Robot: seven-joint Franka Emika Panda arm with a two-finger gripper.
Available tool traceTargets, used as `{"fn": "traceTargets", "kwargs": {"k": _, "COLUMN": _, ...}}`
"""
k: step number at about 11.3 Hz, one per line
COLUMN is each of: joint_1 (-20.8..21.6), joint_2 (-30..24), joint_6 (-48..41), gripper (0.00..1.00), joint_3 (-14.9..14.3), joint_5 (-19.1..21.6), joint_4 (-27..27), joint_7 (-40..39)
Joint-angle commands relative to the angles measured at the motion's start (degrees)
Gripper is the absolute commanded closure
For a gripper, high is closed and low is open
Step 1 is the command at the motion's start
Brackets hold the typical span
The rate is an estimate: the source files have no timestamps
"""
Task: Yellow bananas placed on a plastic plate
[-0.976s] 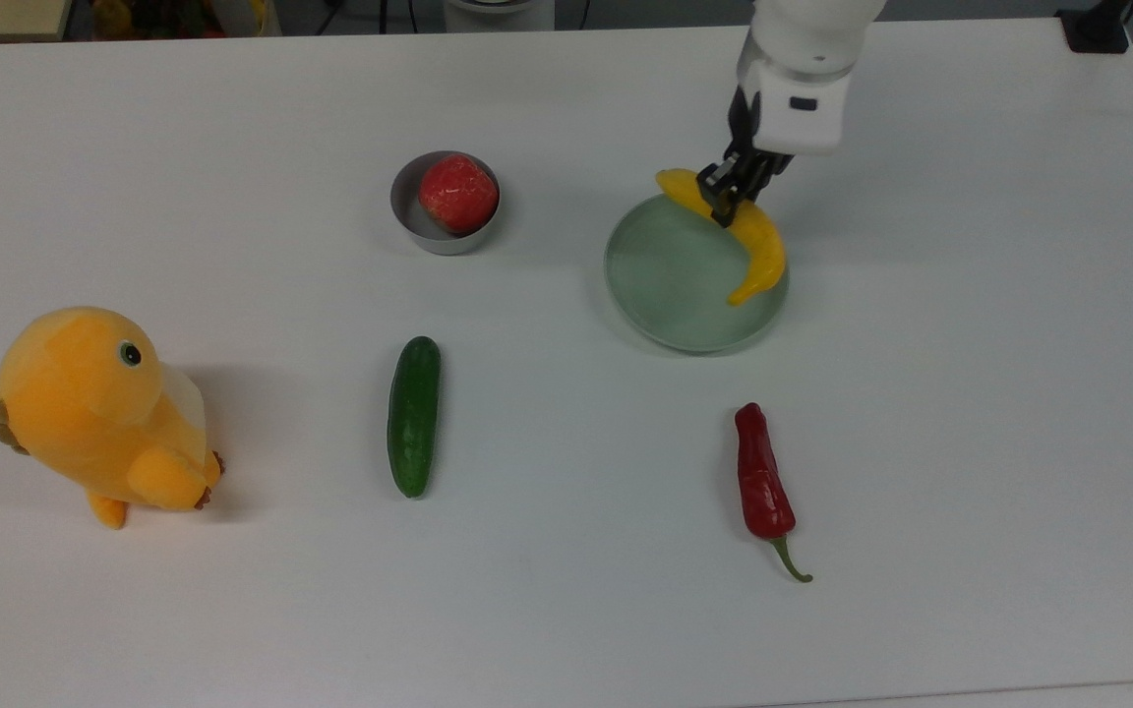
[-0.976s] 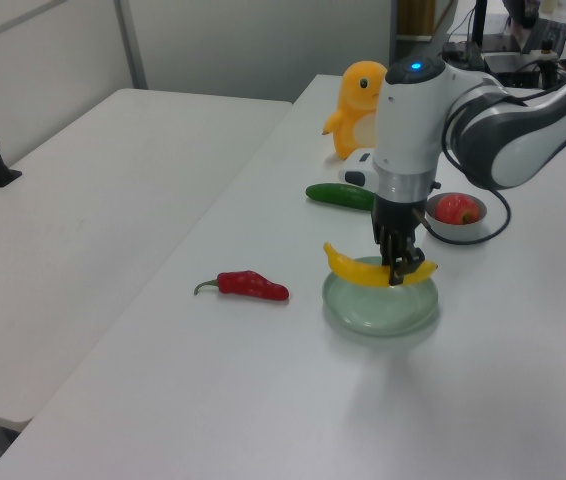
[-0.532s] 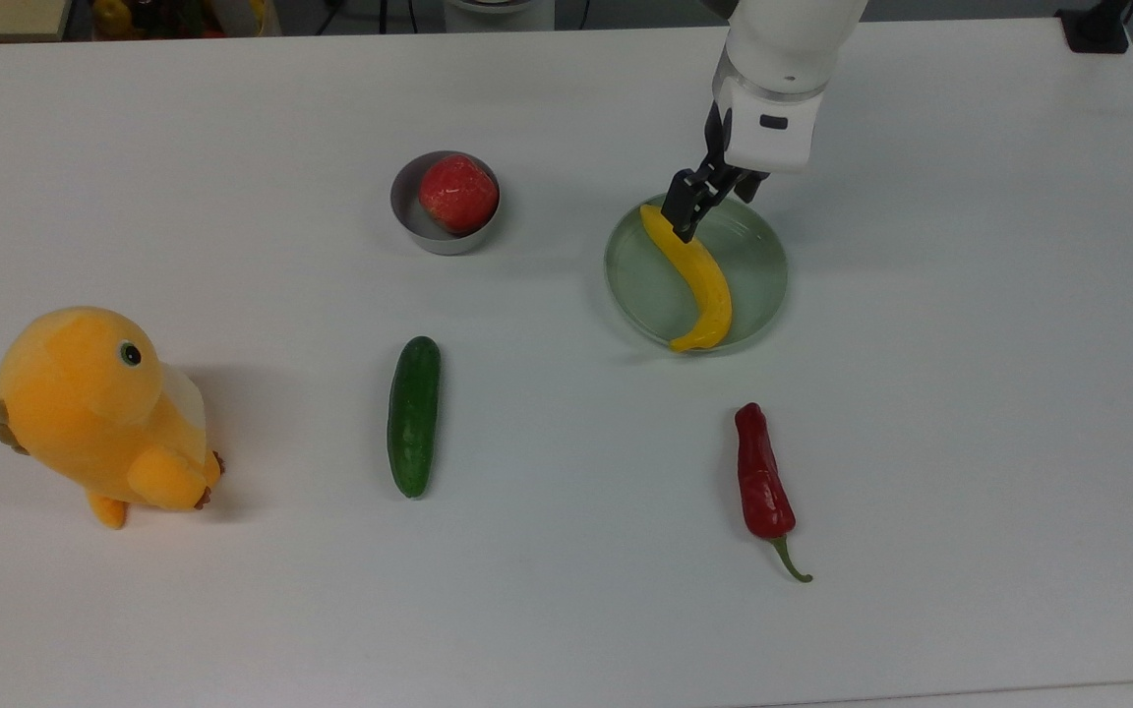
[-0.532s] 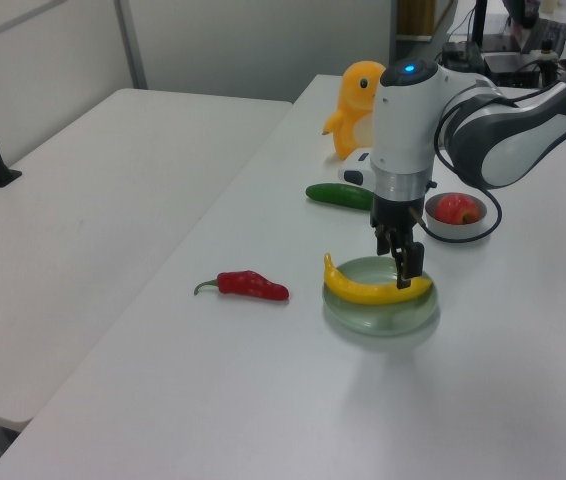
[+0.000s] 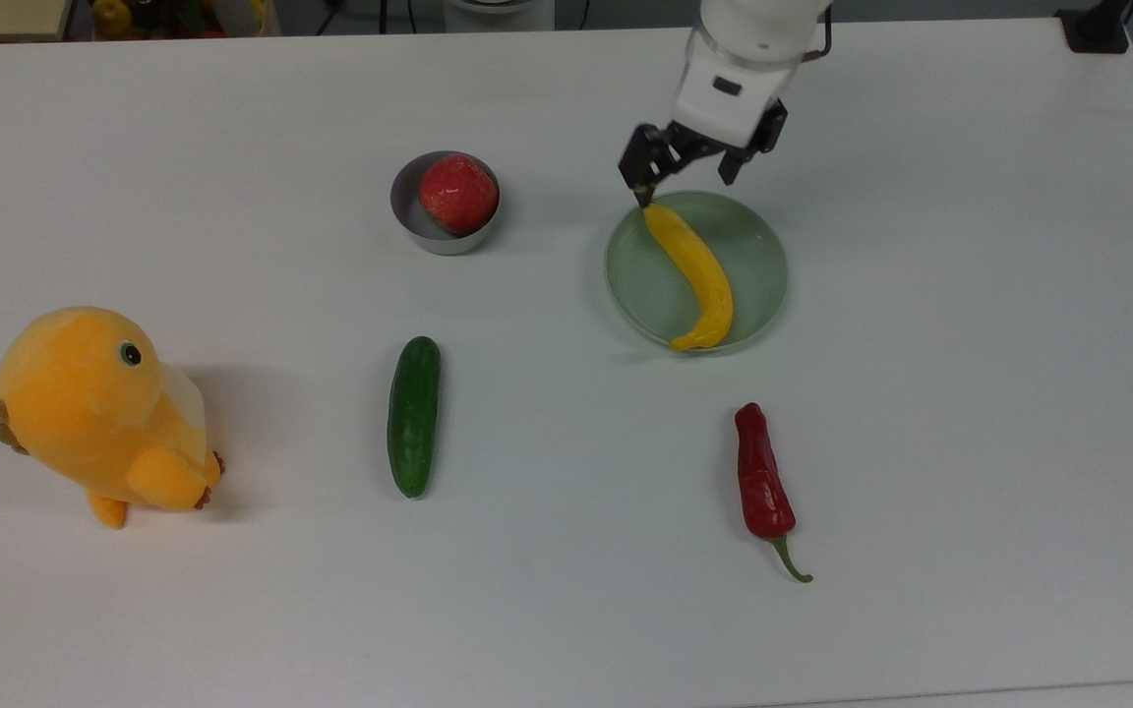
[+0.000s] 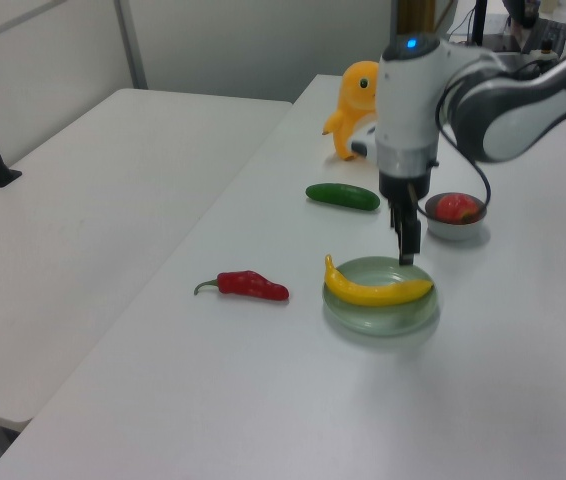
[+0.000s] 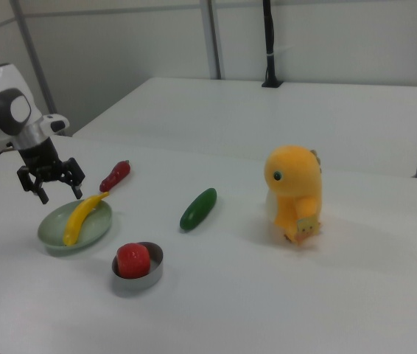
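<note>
Top view: the yellow banana [image 5: 695,278] lies on the green plate [image 5: 759,254]. The gripper [image 5: 686,174] hangs just above the plate's far rim, fingers wide apart, holding nothing.

Left view: the banana [image 6: 377,289] lies across the plate [image 6: 383,314], gripper [image 6: 407,248] above it.

Right view: the gripper [image 7: 50,184] hangs over the plate [image 7: 52,228], spread open. I see no writing.

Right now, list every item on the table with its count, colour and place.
banana: one, yellow, lying across the plate, free of the claw
plate: one, pale green, top view's centre-right
bowl: one, grey, to the top view's left of the plate
round fruit: one, red, in the bowl
cucumber: one, green, below the bowl in the top view
chilli pepper: one, red, below the plate in the top view
plush toy: one, orange-yellow, top view's far left
table: one, white
claw: one, black fingers, open, above the plate's far rim
</note>
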Motion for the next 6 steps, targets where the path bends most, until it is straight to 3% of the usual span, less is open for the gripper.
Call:
{"fn": "traceTargets", "kwargs": {"k": 1, "joint_1": -3.4, "joint_2": -6.4, "joint_6": -3.1, "gripper": 0.00, "joint_3": -0.6, "joint_5": 0.5, "joint_4": -0.9, "joint_7": 15.9}}
{"fn": "traceTargets", "kwargs": {"k": 5, "joint_1": -12.3, "joint_2": -10.6, "joint_6": -3.0, "gripper": 0.00, "joint_3": -0.5, "joint_5": 3.2, "joint_4": -1.0, "joint_7": 17.2}}
{"fn": "traceTargets", "kwargs": {"k": 6, "joint_1": -13.1, "joint_2": -11.5, "joint_6": -2.4, "gripper": 0.00, "joint_3": -2.9, "joint_5": 5.3, "joint_4": -0.9, "joint_7": 15.1}}
